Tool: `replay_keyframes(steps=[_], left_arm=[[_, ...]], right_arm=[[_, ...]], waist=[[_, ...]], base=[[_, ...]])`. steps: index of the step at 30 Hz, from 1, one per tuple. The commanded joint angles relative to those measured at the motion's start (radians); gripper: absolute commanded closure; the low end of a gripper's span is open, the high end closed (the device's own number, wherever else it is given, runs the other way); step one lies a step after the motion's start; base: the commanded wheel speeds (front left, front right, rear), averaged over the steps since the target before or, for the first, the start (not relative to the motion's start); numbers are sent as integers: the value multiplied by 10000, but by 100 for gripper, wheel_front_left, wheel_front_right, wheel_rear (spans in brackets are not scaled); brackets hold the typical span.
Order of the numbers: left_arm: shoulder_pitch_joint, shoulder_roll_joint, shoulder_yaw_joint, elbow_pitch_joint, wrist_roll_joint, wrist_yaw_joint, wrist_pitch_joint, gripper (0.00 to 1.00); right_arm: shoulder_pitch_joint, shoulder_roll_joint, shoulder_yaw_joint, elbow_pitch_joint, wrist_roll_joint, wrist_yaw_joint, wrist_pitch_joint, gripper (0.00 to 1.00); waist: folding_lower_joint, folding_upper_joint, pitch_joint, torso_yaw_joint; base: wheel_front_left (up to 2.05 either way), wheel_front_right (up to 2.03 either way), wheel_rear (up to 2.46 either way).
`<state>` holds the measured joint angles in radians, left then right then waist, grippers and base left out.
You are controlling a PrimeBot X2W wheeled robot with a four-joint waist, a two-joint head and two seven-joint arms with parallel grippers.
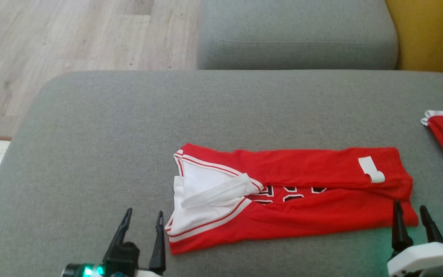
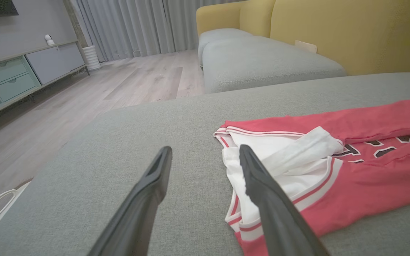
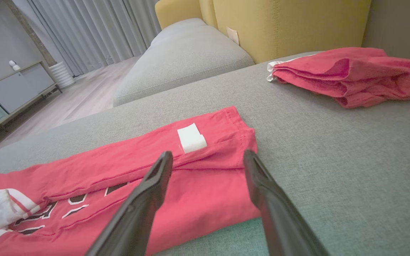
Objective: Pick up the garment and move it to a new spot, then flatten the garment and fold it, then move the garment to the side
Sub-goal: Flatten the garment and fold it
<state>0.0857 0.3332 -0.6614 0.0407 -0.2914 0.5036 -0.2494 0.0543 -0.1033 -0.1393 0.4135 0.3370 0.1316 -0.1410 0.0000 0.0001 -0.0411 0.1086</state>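
- A red sleeveless jersey, the garment (image 1: 321,215), lies folded into a long band on a grey sofa seat (image 1: 129,123). It stretches from one gripper to the other.
- The left gripper (image 1: 145,211) is low over the seat, its two dark fingers spread apart with nothing between them.
- The garment's white-lined neck end (image 2: 262,156) lies just to the right of this gripper. In the left wrist view the right finger overlaps the white edge, though it is hard to judge whether it touches the cloth.
- The right gripper (image 1: 410,205) is also spread wide and empty, at the garment's hem end. The near hem corner shows between its fingers.
- A white label (image 3: 191,138) lies on the red cloth just beyond the right gripper's fingertips, nearer its left finger.
- Black and white lettering (image 1: 290,192) shows between the folded-in sides, to the left of the right gripper.
- A second red cloth (image 3: 351,76), folded, lies well beyond and to the right of the right gripper, apart from the garment.
- Farther beyond both grippers are another grey cushion (image 1: 298,34) and a yellow backrest (image 1: 429,34). Pale wood floor (image 1: 71,38) lies beyond the left gripper.
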Motion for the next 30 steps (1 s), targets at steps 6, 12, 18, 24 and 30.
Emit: replay_keyframes(steps=[6, 12, 18, 24, 30], left_arm=[[-102, -511, 604, -170, 841, -457, -123, 0], [-16, -870, 687, -114, 1268, -842, -123, 0], [-23, -1109, 773, -75, 1510, -1156, -123, 0], [-118, -1347, 833, 4, 1771, -1455, -124, 0], [-255, -1570, 948, 78, 1958, -1645, -124, 0]], right_arm=[[-338, -232, -240, 275, -387, -9, 318, 0], [-1090, -195, -1576, 962, -1226, -9, 1125, 0], [-1969, -372, -2242, 1564, -1747, -9, 1952, 0], [-2626, -781, -2850, 2272, -2374, -9, 2729, 0], [-2965, -729, -3112, 2902, -2646, -9, 3333, 0]], waist=[[0, -1, -143, 317], [0, -1, -95, 603], [0, -1, 112, 840], [0, -1, 468, 1157], [0, -1, 746, 1330]], base=[[0, 0, 0], [0, 0, 0], [0, 0, 0], [0, 0, 0], [0, 0, 0]])
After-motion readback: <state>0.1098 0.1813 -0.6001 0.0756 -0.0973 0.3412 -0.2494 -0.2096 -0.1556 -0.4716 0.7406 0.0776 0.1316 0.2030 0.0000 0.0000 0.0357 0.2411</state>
